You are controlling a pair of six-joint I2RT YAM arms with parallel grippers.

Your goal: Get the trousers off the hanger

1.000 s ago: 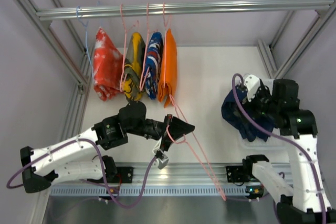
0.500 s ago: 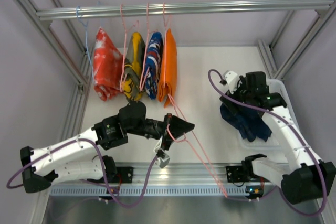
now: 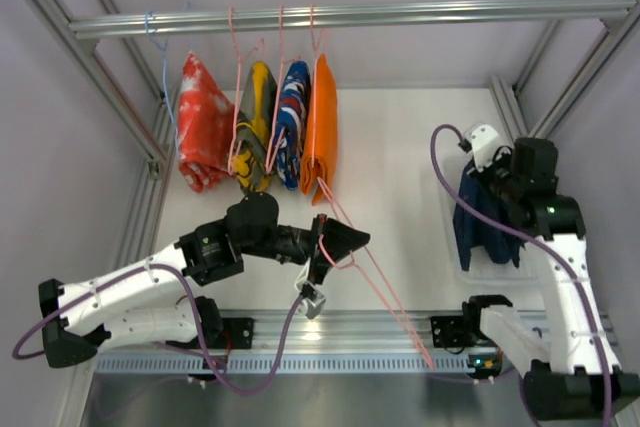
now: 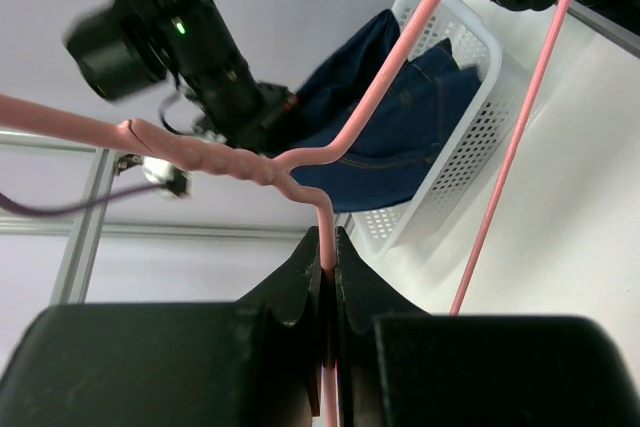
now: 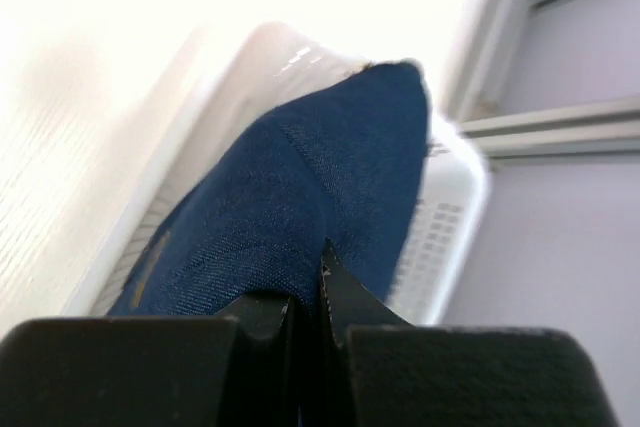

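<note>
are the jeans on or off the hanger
Off. The jeans lie in the white basket at right, apart from the pink hanger, which is bare wire pinched in the left end effector.

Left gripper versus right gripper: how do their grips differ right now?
The left gripper clamps the thin pink wire of the hanger; the right gripper pinches the dark denim trousers. The left gripper sits over the middle of the table, while the right gripper is above the white basket at the right edge. Both are shut on what they hold.
</note>
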